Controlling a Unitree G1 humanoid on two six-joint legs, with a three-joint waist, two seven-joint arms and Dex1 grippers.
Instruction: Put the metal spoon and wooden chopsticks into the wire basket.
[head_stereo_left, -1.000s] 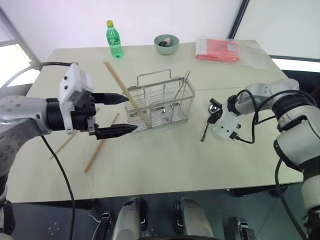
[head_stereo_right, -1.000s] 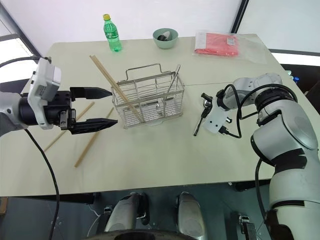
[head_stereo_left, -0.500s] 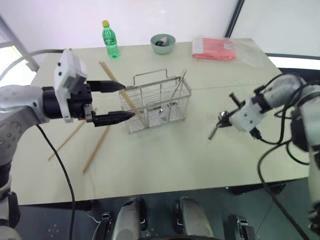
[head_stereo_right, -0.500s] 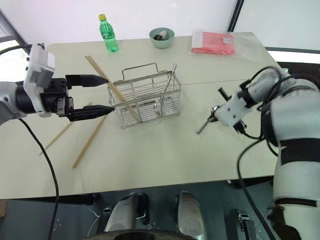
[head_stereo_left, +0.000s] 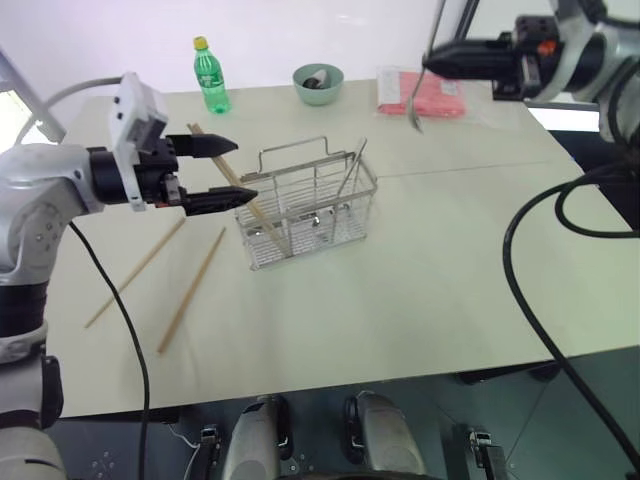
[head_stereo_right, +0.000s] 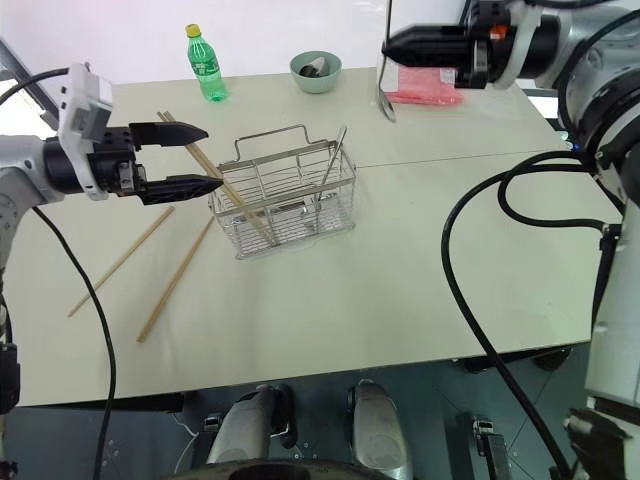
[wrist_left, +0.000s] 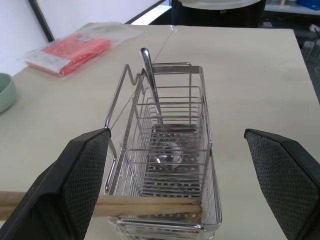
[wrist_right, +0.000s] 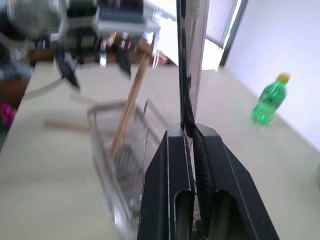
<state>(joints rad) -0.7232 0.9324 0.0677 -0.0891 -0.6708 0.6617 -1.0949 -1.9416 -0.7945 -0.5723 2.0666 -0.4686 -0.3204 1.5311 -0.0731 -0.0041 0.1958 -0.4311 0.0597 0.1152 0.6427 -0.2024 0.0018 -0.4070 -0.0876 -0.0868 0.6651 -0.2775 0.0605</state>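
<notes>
The wire basket (head_stereo_left: 310, 200) stands mid-table with one metal spoon (wrist_left: 150, 70) upright in it. A pair of wooden chopsticks (head_stereo_left: 222, 168) leans out of its left end. Two more chopsticks (head_stereo_left: 190, 290) lie loose on the table to the left. My left gripper (head_stereo_left: 235, 172) is open and level at the basket's left end, and the leaning sticks cross the gap between its fingers. High at the back right, my right gripper (head_stereo_right: 392, 45) is shut on the handle of another metal spoon (head_stereo_right: 386, 100), which hangs bowl down above the table.
A green bottle (head_stereo_left: 208, 75), a pale green bowl (head_stereo_left: 318, 85) and a red packet (head_stereo_left: 420, 95) stand along the far edge. Black cables hang from both arms. Bare tabletop spreads in front of and to the right of the basket.
My right gripper has swung up from near the table to high at the back, turning so the spoon hangs down. My left gripper has moved toward the back of the table.
</notes>
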